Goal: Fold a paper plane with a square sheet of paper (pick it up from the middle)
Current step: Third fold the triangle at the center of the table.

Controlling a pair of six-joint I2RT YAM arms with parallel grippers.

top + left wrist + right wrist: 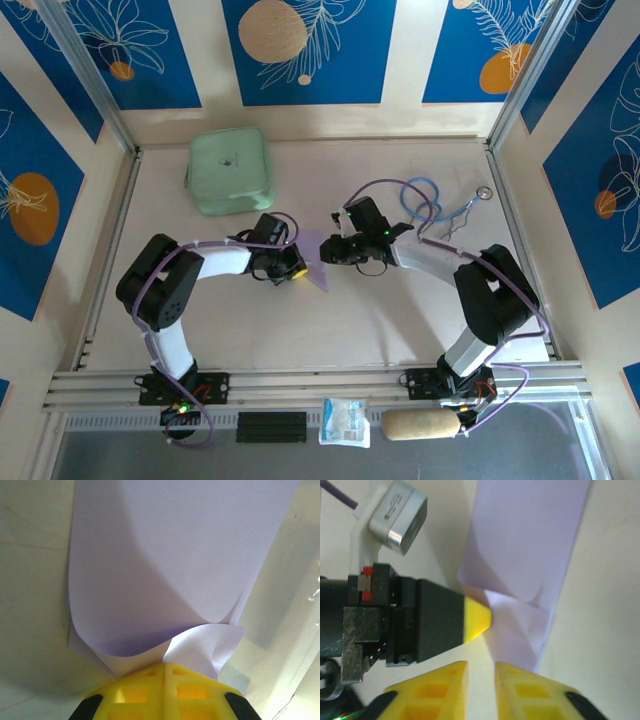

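Note:
The square sheet of paper point(318, 262) is pale lilac and lies folded over in the middle of the table, between my two grippers. In the left wrist view the sheet of paper point(170, 570) curls upward, and my left gripper point(164, 666) is shut on its near edge. My left gripper point(296, 268) reaches it from the left. In the right wrist view the paper point(525, 545) runs up and away, with the left gripper's yellow fingertip point(477, 619) pinching it. My right gripper point(481, 669) stands just short of the paper's edge, its jaws slightly open with bare table between them.
A mint-green pouch point(230, 170) sits at the back left. A blue cable with a metal ring point(440, 205) lies at the back right. On the front rail rest a small packet point(345, 420) and a beige roll point(420, 425). Metal frame posts bound the table.

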